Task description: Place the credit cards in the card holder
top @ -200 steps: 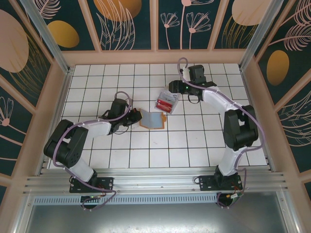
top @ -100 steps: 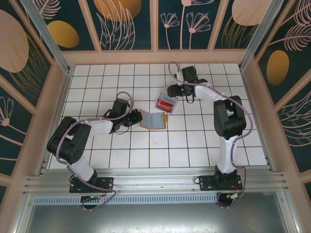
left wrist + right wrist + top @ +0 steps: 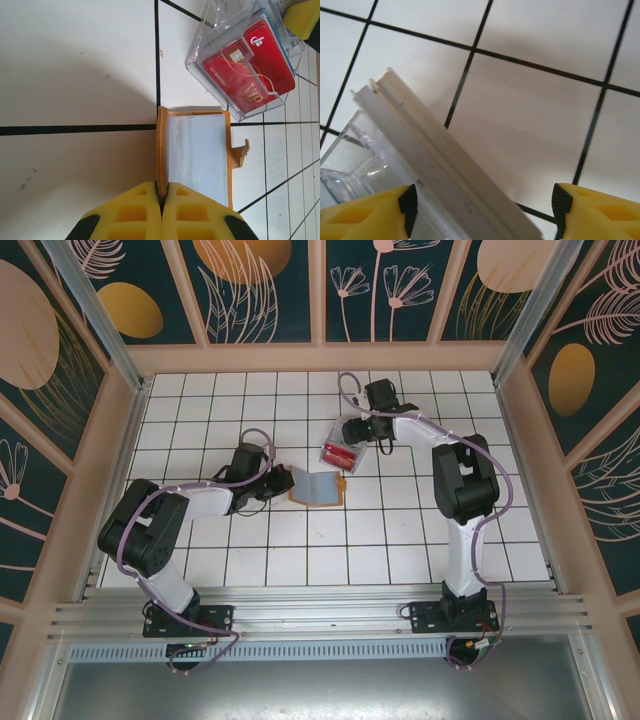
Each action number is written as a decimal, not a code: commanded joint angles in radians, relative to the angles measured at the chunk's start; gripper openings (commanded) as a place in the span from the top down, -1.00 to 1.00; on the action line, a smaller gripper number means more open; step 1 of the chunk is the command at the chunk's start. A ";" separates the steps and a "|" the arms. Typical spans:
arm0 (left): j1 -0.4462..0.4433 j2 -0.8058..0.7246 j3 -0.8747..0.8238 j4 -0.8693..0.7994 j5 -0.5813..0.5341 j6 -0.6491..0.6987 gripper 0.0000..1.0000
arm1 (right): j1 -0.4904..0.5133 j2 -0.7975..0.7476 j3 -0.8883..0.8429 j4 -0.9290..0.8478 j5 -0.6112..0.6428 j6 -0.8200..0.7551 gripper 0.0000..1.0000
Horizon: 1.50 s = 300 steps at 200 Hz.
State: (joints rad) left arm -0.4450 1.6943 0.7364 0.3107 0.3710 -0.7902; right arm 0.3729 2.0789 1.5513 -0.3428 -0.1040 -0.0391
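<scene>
The card holder (image 3: 318,488) lies open on the tiles, orange-tan with a grey lining (image 3: 197,150). My left gripper (image 3: 283,480) is shut on its left flap, which stands on edge (image 3: 162,145) between the yellow fingertips (image 3: 162,197). Just beyond it, red credit cards (image 3: 338,454) are stacked inside a clear plastic box (image 3: 200,50), the top one printed VIP (image 3: 247,70). My right gripper (image 3: 349,432) hangs open over the box's far end. In the right wrist view a whitish edge of the box (image 3: 445,165) runs between its spread fingers (image 3: 484,212), nearer the left one.
White tiled floor with black grout lines, fenced by wooden walls (image 3: 320,358) on three sides. The box and holder sit mid-floor, almost touching. One yellow finger of the right gripper (image 3: 302,17) shows at the box's far corner.
The right gripper has swung left and come down to the far end of the clear box. The left gripper has stayed shut on the holder's flap.
</scene>
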 commanded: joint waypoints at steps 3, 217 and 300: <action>-0.003 0.009 0.017 0.029 0.019 -0.009 0.99 | -0.016 -0.002 0.041 0.013 0.063 0.023 -0.44; -0.002 0.044 0.018 0.070 0.049 -0.040 0.98 | -0.015 -0.081 0.019 0.046 0.034 0.025 -0.20; -0.003 0.047 0.009 0.091 0.057 -0.051 0.98 | 0.012 -0.053 0.015 0.011 0.037 -0.112 -0.35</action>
State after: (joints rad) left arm -0.4450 1.7283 0.7399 0.3637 0.4118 -0.8276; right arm 0.3725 2.0335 1.5589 -0.3126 -0.0978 -0.0757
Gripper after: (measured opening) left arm 0.061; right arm 0.668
